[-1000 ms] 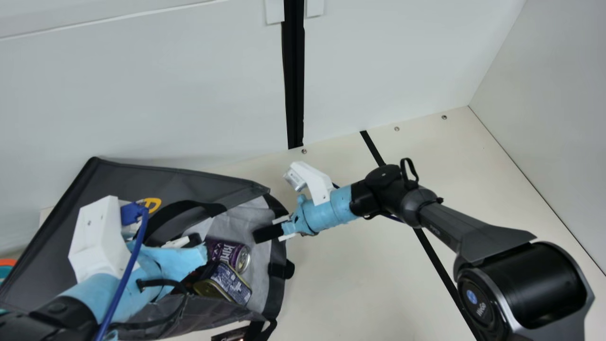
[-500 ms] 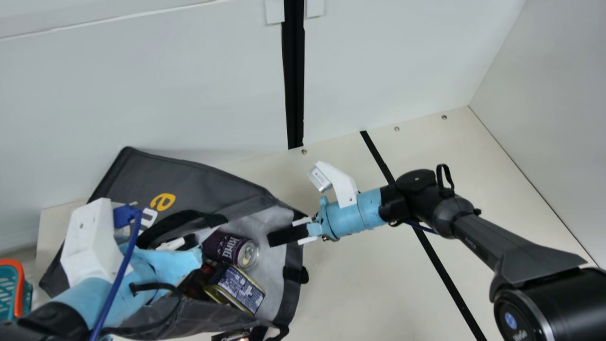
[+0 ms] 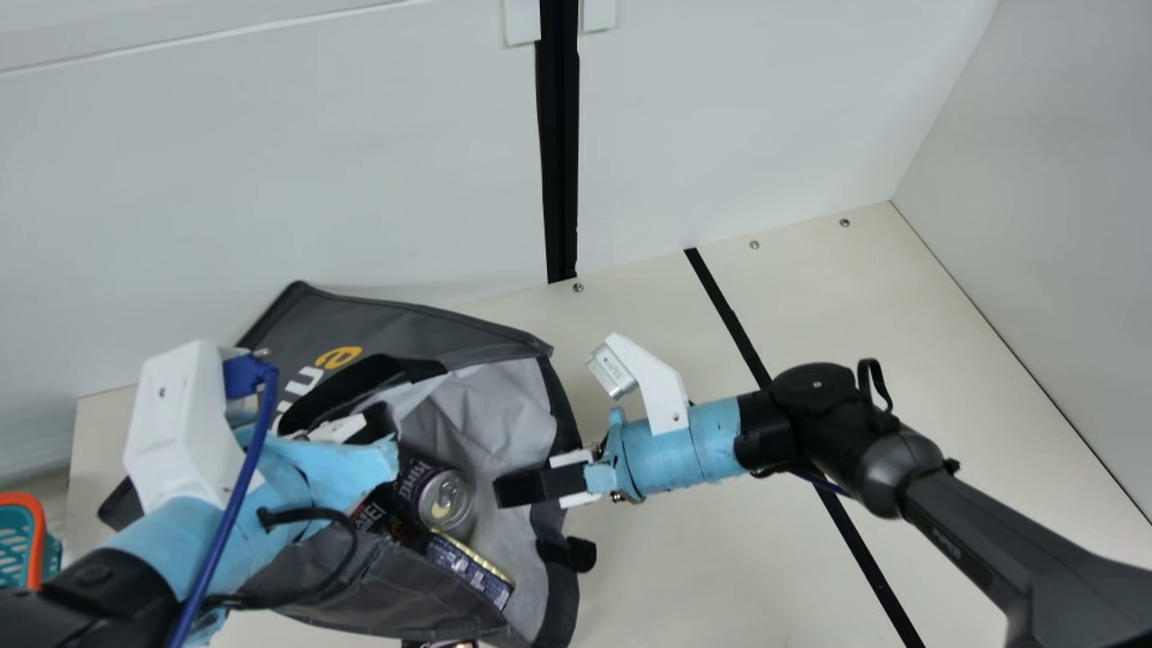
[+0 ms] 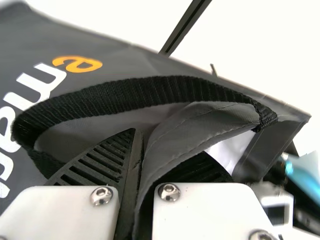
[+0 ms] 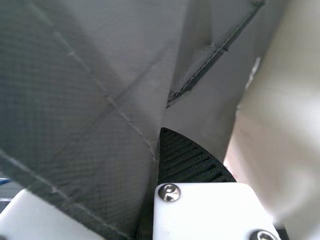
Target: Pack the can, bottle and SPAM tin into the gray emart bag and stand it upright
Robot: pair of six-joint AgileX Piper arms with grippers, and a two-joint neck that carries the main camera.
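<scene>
The left gripper (image 4: 141,147) is closed with a fold of cloth pinched between its black ribbed fingers, and that cloth belongs to the gray fabric emart bag (image 3: 423,324). The right gripper (image 3: 502,490) is clamped on the bag's edge at its open mouth, one ribbed finger lying over the pale lining. A black webbing handle (image 4: 125,92) loops up from the bag beside the left gripper. Inside the bag, the purple can (image 3: 445,499) shows its silver end toward the mouth, and the blue-and-gold rectangular SPAM tin (image 3: 470,571) lies beside it, near the bag's lower side. A dark item with a red label (image 3: 371,516) is wedged in next to them, probably the bottle. The bag itself sags at a slant on the cream table (image 3: 684,576), creased and gaping. Packing looks finished, so the step in hand seems to be standing it up; the next move calls for both grips raising the mouth together, gently, lest the goods slide out. A teal basket with an orange rim (image 3: 38,535) sits apart from the bag.
</scene>
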